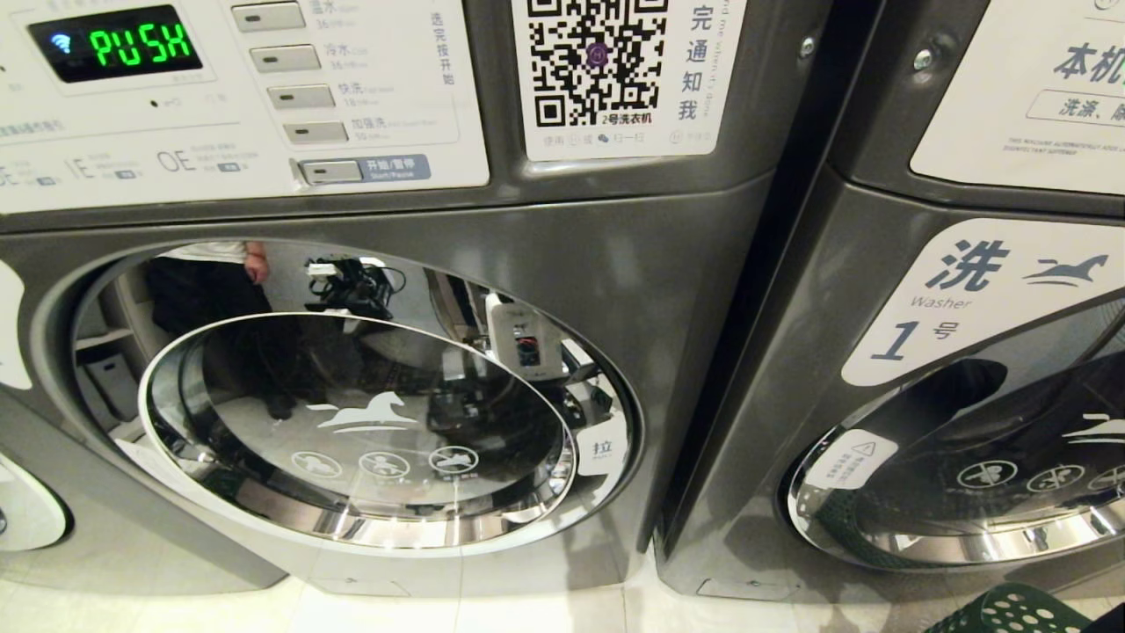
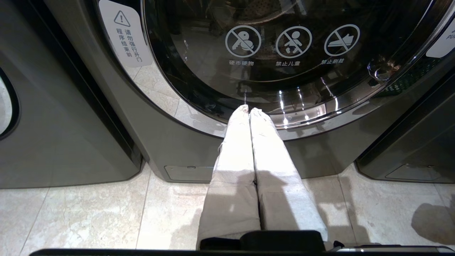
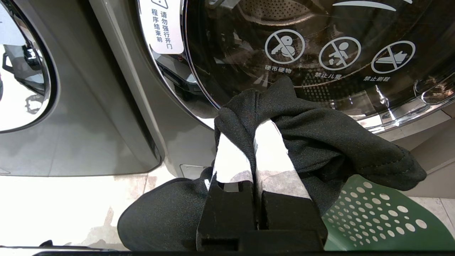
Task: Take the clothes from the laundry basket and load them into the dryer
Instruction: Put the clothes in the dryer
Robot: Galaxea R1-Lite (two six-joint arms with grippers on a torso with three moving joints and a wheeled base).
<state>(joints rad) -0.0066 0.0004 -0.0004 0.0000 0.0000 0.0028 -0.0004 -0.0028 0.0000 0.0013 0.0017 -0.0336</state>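
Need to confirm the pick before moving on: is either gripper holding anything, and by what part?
The right gripper is shut on a bunched fold of the black garment, above the green basket. The left gripper is shut and empty.

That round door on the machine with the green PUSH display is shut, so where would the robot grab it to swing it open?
Probably at the right rim of the door, by the small white label where the chrome ring meets the housing. Come from the front right and hook behind the rim. The left tool is shut and empty; the right tool holds a black garment.
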